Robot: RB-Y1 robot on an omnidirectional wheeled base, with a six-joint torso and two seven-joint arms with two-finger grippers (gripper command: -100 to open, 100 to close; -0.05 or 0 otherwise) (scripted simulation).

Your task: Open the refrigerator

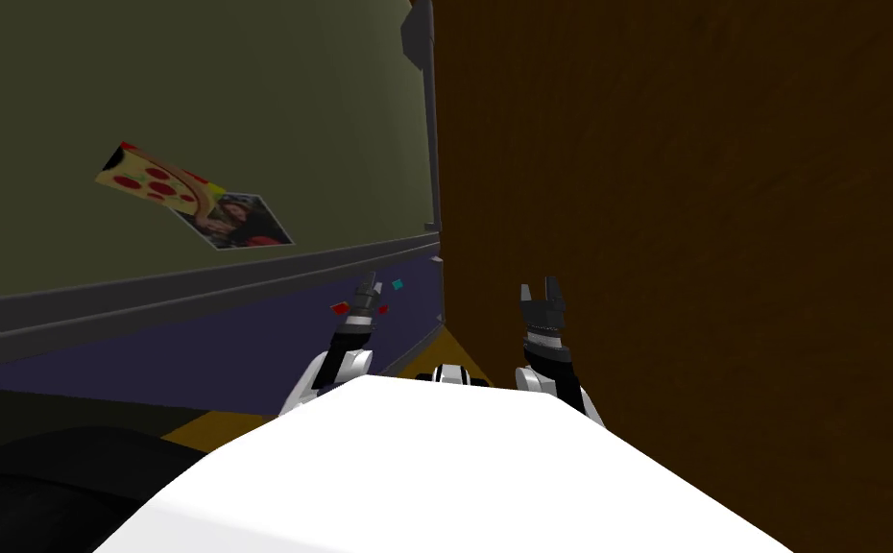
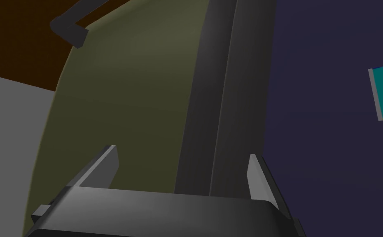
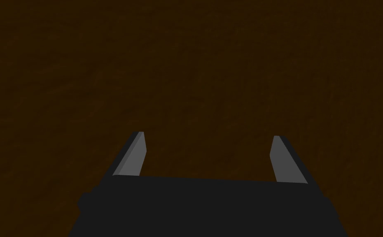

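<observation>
The right end effector (image 3: 208, 135) is open and faces a brown panel (image 3: 186, 61). The left end effector (image 2: 182, 152), also open, faces the dark grey trim between the two doors. Beyond it is the olive refrigerator door (image 2: 137, 90). Centre the handle at its far edge, close firmly, then pull along the door's arc.
</observation>
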